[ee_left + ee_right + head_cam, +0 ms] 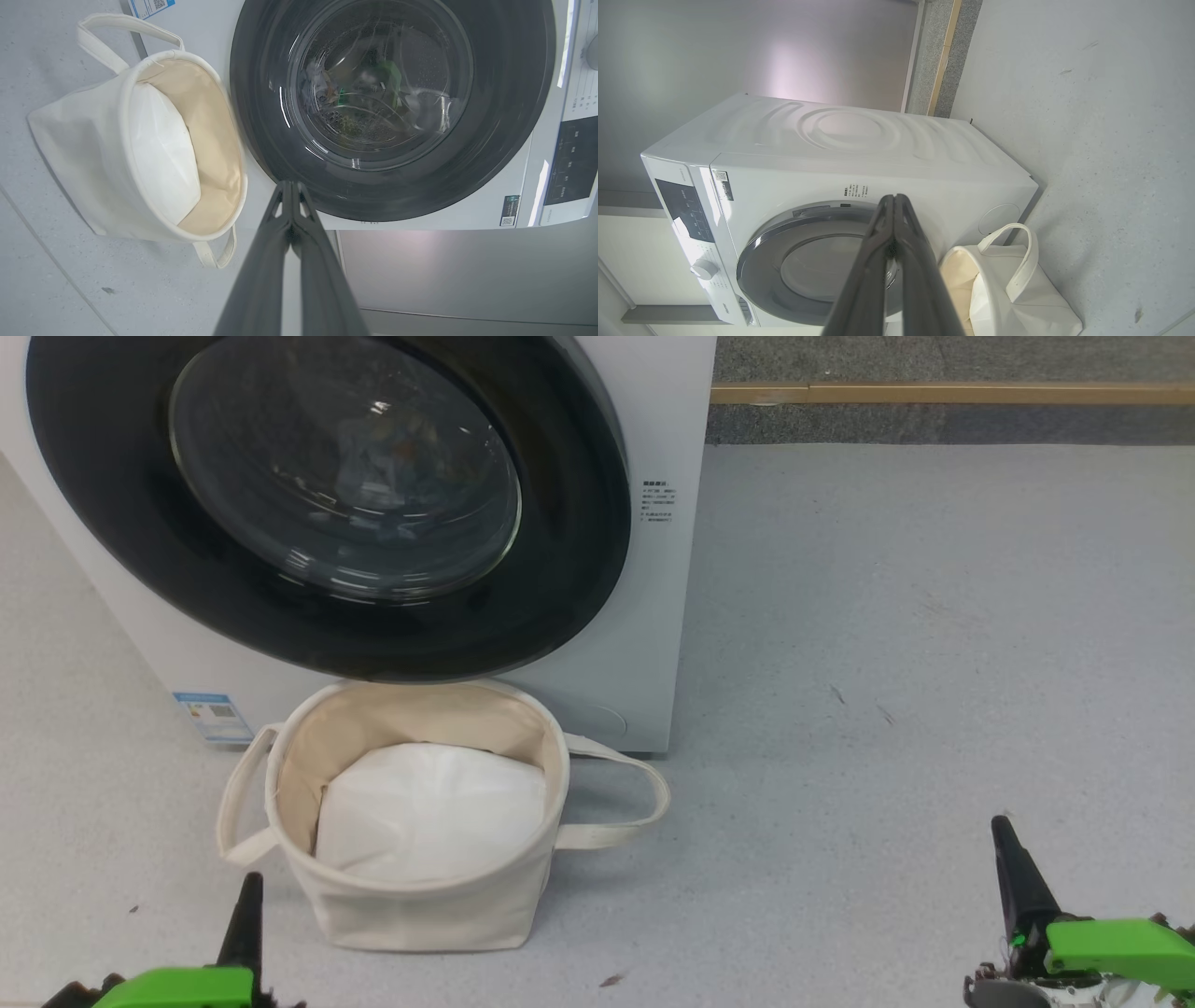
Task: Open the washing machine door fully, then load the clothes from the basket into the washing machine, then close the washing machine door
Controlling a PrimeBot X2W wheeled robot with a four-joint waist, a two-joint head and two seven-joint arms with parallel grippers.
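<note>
Left hand (290, 184) closed, empty, right hand (894, 197) likewise

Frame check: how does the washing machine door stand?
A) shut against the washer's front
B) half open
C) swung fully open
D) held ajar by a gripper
A: the washing machine door lies flush against the front of the washing machine, with no drum opening exposed and no gripper on it.
</note>
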